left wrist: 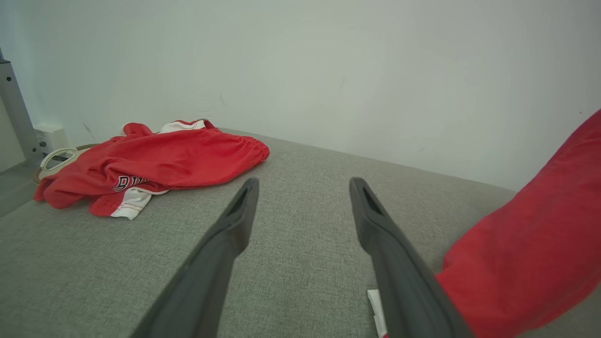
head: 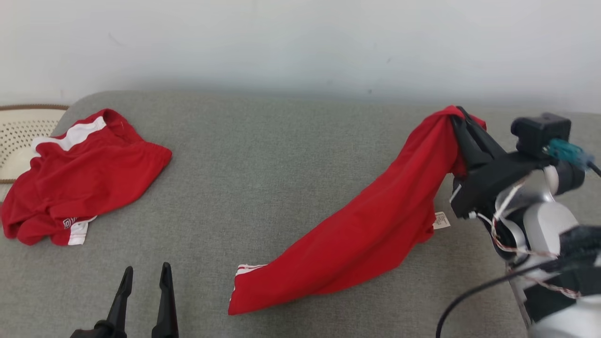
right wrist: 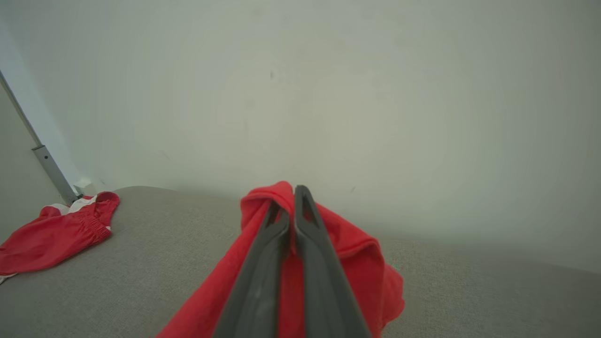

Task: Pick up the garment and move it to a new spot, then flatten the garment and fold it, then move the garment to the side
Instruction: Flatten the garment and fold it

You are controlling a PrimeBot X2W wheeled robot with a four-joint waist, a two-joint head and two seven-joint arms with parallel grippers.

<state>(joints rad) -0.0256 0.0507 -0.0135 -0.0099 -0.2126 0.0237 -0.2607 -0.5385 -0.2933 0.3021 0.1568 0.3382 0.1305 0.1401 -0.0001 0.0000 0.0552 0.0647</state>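
**Right gripper.** The right gripper (head: 460, 115) is closed on one end of the red garment (head: 371, 230), and its two dark fingers pinch a bunched fold of cloth. This end is held above the grey fabric surface (head: 281, 155), at the far right of the scene.

**Garment position.** From the grip the garment hangs in a diagonal band down toward the near left. Its lower end rests on the surface near the middle, and a white striped hem (head: 246, 269) shows at the near-left corner.

**Labels.** A small white tag (head: 441, 220) hangs from the garment's right edge, just below the gripper. Its print is too small to read.

**Left gripper.** The left gripper (head: 146, 268) is at the near left with its fingers spread apart and nothing between them. It is clear of both pieces of cloth.

**Other items.** A second red garment (head: 89, 180) with white panels lies crumpled at the far left of the surface, well apart from the held one. It carries dark lettering (left wrist: 129, 182) with a white outline. The lettering is partly folded under and cannot be read with certainty. A cream perforated object (head: 21, 131) with a brown rim lies beyond it at the left edge. A plain pale wall (head: 300, 42) stands behind the surface.
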